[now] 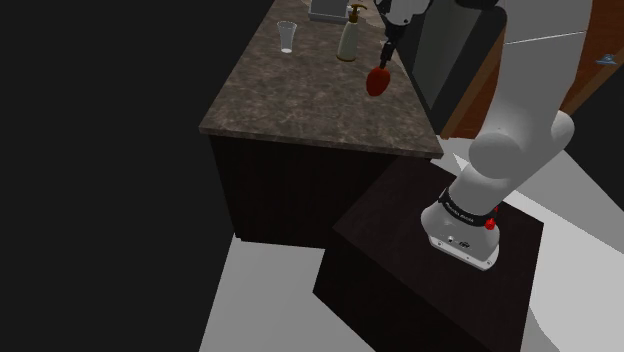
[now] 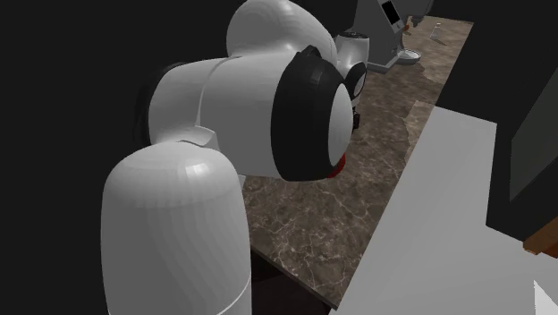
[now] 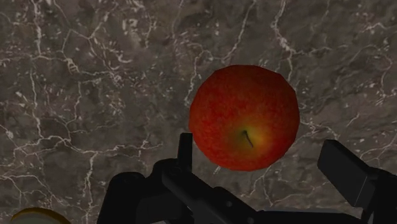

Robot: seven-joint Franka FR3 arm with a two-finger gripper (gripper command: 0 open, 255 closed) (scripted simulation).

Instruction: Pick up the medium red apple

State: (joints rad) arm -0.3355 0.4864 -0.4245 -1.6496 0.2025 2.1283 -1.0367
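Wrist view shows the gripper (image 3: pixel 261 151) with fingers spread astride the red apple (image 3: pixel 245 118) on the marble counter (image 3: pixel 76 76) (one finger stands clear of it). Closing off-centre might roll the apple away.

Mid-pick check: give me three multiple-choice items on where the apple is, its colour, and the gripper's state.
1. The apple lies: A on the floor; B on the counter; C on the robot's stand.
2. Its colour: A green; B white; C red, with yellow near the stem.
3. The gripper is: A open astride the apple; B shut on it; C shut on nothing.

B: dark veined stone lies all around it.
C: the wrist view shows the skin.
A: the fingers stand apart, with a gap beside the apple.
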